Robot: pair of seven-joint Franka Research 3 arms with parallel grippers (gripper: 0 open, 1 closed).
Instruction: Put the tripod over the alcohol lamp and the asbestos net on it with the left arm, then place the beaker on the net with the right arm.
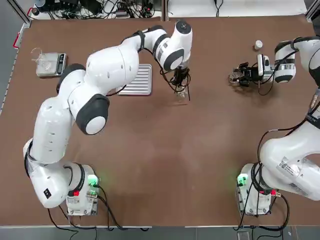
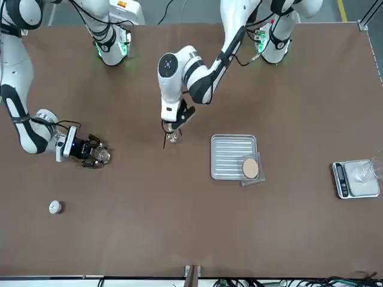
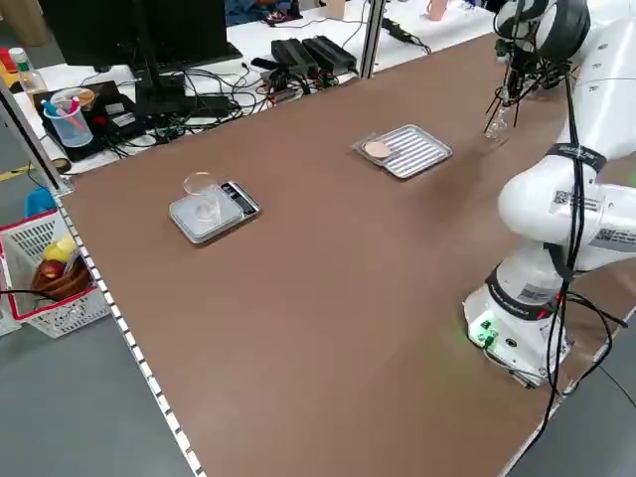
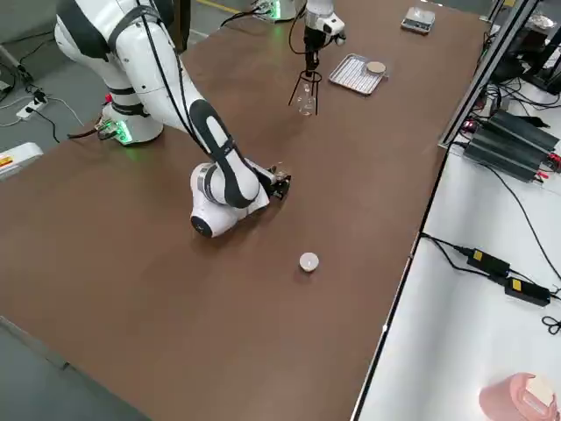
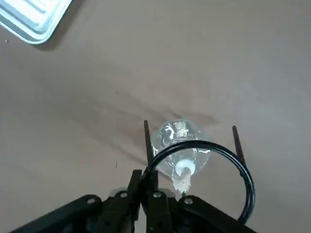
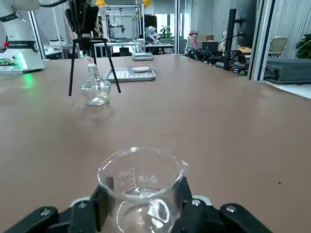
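Left gripper [image 5: 146, 191] pinches the tripod [image 5: 204, 167] ring over the lamp [image 5: 179, 148]; right gripper [image 6: 141, 204] clamps the beaker [image 6: 141, 187], at three o'clock.

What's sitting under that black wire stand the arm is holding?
Under the tripod, held by the left gripper, stands the alcohol lamp, its wick showing through the ring. Its legs straddle the lamp; whether they touch the table is not clear.

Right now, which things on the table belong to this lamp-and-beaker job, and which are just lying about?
Job things:
- tripod, held in the left gripper over the lamp
- alcohol lamp
- asbestos net, on the tray's edge
- beaker, gripped by the right gripper

Lying about:
- ribbed silver tray
- scale with a clear cup on it
- small white cap
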